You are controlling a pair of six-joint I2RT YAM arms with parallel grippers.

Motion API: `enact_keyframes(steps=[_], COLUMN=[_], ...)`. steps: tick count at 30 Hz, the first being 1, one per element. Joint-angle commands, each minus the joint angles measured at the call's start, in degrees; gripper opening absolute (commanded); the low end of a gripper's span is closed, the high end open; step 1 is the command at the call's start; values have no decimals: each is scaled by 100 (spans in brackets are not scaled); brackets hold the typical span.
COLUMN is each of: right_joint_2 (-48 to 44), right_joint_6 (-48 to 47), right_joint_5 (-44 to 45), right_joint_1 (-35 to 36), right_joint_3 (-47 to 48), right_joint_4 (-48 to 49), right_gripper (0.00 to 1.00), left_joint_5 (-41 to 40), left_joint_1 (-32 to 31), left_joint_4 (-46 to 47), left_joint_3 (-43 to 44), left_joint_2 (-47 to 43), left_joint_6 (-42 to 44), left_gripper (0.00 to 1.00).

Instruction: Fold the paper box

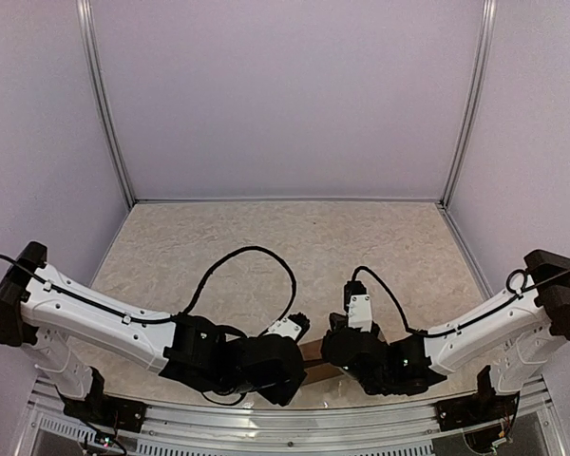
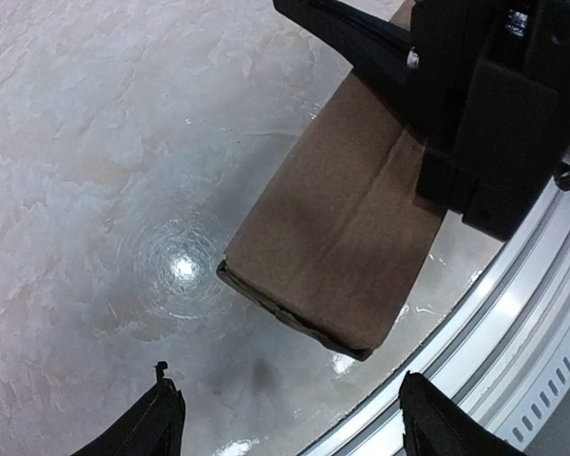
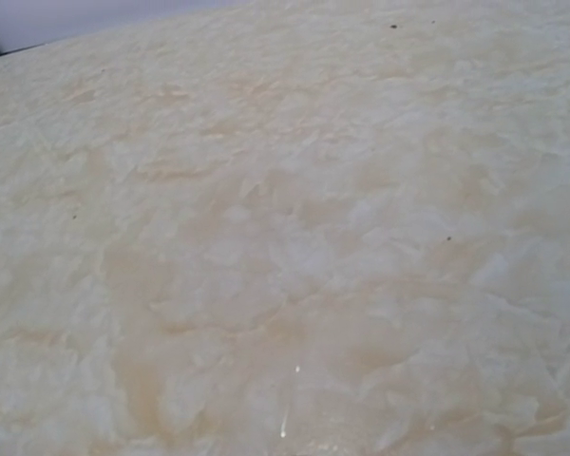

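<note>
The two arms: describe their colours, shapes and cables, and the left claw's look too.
The left arm and right arm have white boxy shells between black joint housings and black wrist sections. A thin black cable loops above each wrist. The left claw has black tapering fingers. No markings are legible.

- This is a robot test cell, a lab bench set-up rather than a home or shop.
- The table (image 1: 266, 247) is a pale marbled slab, closed in on 3 sides by plain lilac panels (image 1: 285, 95).
- Aluminium posts (image 1: 104, 104) rise at the table's 2 far corners.
- 2 arms (image 1: 104, 318) are bolted at the table's near edge, by a slotted metal rail (image 1: 313, 425).
</note>
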Motion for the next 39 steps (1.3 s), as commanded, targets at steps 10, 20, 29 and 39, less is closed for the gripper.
enact_keyframes(steps=[10,20,29,39], right_joint_2=[679,838,760,355], right_joint_6=[-55,-9,9,-213], right_joint_5=[-682,-906,-994,-1071], right_joint_1=[-1,0,2,-17], right_joint_3=[-125,-28,-65,20], right_joint_4=[-515,-528,-563,-707], right_gripper=[0,0,0,0], left_joint_5=[1654,2653,2798,2791], left_joint_1=[849,1258,1249,1187], left_joint_4=[1524,3265,4187,4678], left_joint_3=[-1166,-1587,-2272,-3001], left_joint_2=[-1925,-1701,-828,-440], left_joint_6=[438,478,-19,-444], left_gripper=[41,0,0,0])
